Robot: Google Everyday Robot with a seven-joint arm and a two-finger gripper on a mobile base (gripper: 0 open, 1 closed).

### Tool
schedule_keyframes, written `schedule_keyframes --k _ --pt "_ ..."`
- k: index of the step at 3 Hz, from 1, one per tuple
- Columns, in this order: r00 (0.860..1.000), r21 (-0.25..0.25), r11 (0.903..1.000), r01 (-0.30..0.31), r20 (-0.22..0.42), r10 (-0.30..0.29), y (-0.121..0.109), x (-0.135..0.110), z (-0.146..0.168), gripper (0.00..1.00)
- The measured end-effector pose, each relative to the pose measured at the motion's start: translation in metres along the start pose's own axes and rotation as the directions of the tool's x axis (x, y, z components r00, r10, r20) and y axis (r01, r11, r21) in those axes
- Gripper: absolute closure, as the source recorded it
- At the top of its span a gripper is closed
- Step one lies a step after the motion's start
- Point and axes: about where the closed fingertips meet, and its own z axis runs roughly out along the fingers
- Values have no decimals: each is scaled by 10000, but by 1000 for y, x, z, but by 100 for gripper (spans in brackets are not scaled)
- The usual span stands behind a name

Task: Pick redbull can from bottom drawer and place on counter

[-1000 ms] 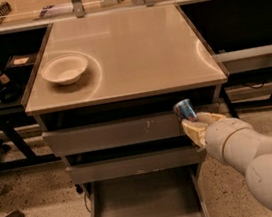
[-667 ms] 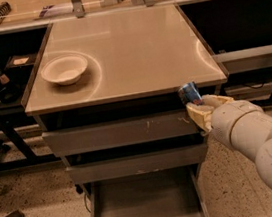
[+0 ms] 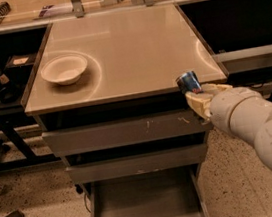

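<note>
The claw [image 3: 198, 93] pinches the lower end of the redbull can [image 3: 188, 81], which tilts a little to the left, held right at the front right corner of the worktop [image 3: 131, 40]. The bottom drawer [image 3: 145, 207] is pulled open below, and a white bowl [image 3: 65, 69] sits near the worktop's left edge, well apart from the can

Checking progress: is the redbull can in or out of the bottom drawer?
Out. The gripper holds the redbull can at the counter's front right edge, above the bottom drawer.
</note>
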Motion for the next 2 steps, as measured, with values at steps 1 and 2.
schedule_keyframes --k 1,2 --pt "9994 -239 9995 187 279 -181 -20 -48 42 100" --pt "9992 -236 9996 180 349 -172 -21 -53 44 100"
